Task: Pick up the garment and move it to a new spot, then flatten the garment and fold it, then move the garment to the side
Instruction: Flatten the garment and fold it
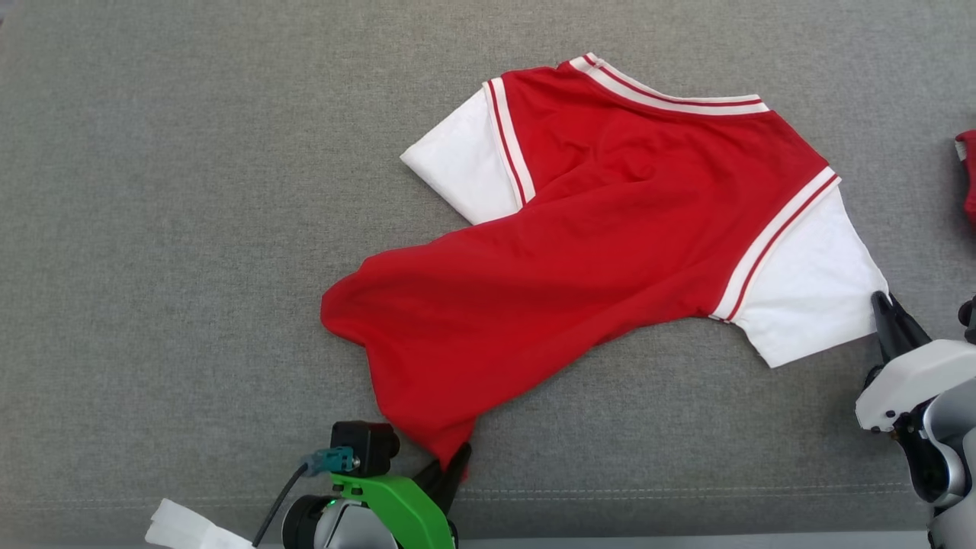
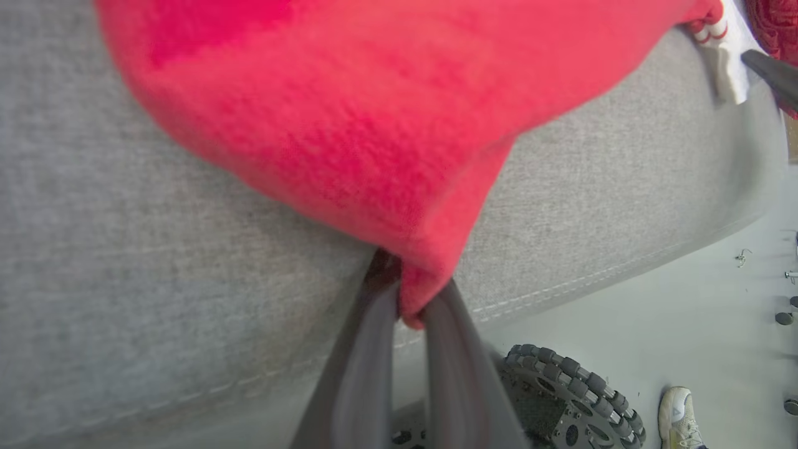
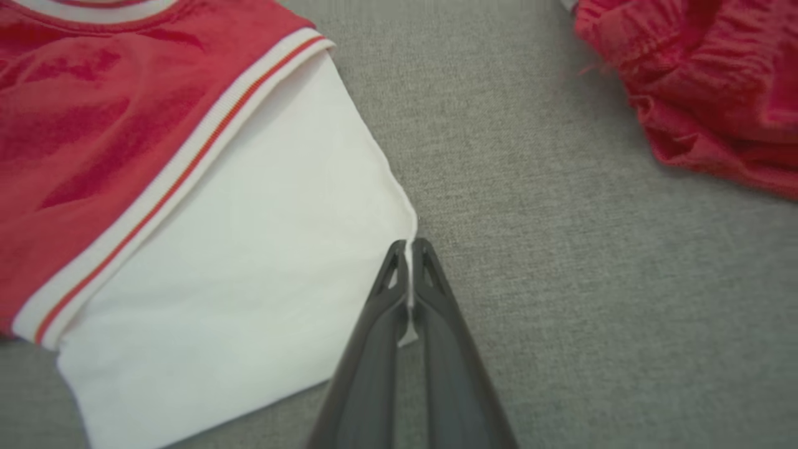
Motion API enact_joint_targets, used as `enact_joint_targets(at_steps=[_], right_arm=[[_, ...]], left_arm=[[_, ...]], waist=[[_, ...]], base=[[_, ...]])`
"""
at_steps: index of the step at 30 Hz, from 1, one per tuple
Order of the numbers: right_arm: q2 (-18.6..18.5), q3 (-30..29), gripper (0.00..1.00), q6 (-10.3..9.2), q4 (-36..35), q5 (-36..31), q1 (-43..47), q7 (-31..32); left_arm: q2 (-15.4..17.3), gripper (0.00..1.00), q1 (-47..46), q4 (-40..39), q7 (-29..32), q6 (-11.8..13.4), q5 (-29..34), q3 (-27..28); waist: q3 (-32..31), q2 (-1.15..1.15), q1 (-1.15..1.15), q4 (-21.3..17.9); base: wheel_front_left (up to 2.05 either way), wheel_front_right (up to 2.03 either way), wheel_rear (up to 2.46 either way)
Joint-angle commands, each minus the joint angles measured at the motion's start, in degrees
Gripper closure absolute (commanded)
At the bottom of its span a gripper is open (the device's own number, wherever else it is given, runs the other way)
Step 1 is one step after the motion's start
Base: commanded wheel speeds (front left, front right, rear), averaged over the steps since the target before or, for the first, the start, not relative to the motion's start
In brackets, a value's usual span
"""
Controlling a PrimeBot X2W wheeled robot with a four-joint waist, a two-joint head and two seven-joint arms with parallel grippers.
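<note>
The grey fabric-covered worktop (image 1: pixel 152 191) carries the garment (image 1: pixel 595 252), a red shirt with white short sleeves, lying a little right of the middle in the head view, its collar (image 1: pixel 671 95) on the far side and its hem drawn toward the robot. The red body is smooth across the chest but twists and bunches lower down, narrowing to a point at the near hem corner (image 1: pixel 446 450). The left sleeve (image 1: pixel 465 164) lies flat on the far left of the shirt; the right sleeve (image 1: pixel 808 297) spreads flat at the near right. White bands with thin red stripes edge both armholes and the collar. Bare worktop stretches wide to the left of the shirt and beyond the collar. On the right there is less room, as a second crumpled red cloth (image 3: pixel 717 93) sits near the right sleeve but apart from it. The stitched front seam (image 1: pixel 648 492) of the worktop runs just in front of the hem corner, close to the near edge. The left jaws are pressed together, pinching that hem corner, with red cloth poking out between them. The right jaws are pressed together on the outer edge of the right sleeve, a sliver of white caught between them. Below the worktop edge, the left wrist view shows pale floor (image 2: pixel 686 299), a roller-rimmed wheel (image 2: pixel 561 399) and a person's shoe (image 2: pixel 679 418).
</note>
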Motion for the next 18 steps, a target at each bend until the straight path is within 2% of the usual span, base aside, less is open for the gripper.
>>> enact_joint_targets(at_steps=[1,8,17,18], right_arm=[[0.28,-0.41,1.00,-0.08,-0.68,0.94,1.24,-0.50],[3.39,-2.07,1.00,-0.05,-9.15,7.50,4.39,-2.35],[4.25,-1.17,1.00,-0.05,-21.32,12.06,3.83,-3.79],[4.25,-1.17,1.00,-0.05,-21.32,12.06,3.83,-3.79]], left_arm=[[-0.11,1.00,-1.90,0.75,-0.23,0.66,0.64,0.25],[4.05,1.00,-0.04,-6.90,0.27,1.80,2.01,0.77],[14.89,1.00,0.39,-24.95,5.53,5.44,3.92,5.10],[14.89,1.00,0.39,-24.95,5.53,5.44,3.92,5.10]], waist=[[-0.50,0.00,0.00,-0.30],[-2.25,0.00,0.00,-0.86],[-5.34,0.00,0.00,-0.57],[-5.34,0.00,0.00,-0.57]], base=[[0.00,0.00,0.00],[0.00,0.00,0.00],[0.00,0.00,0.00],[0.00,0.00,0.00]])
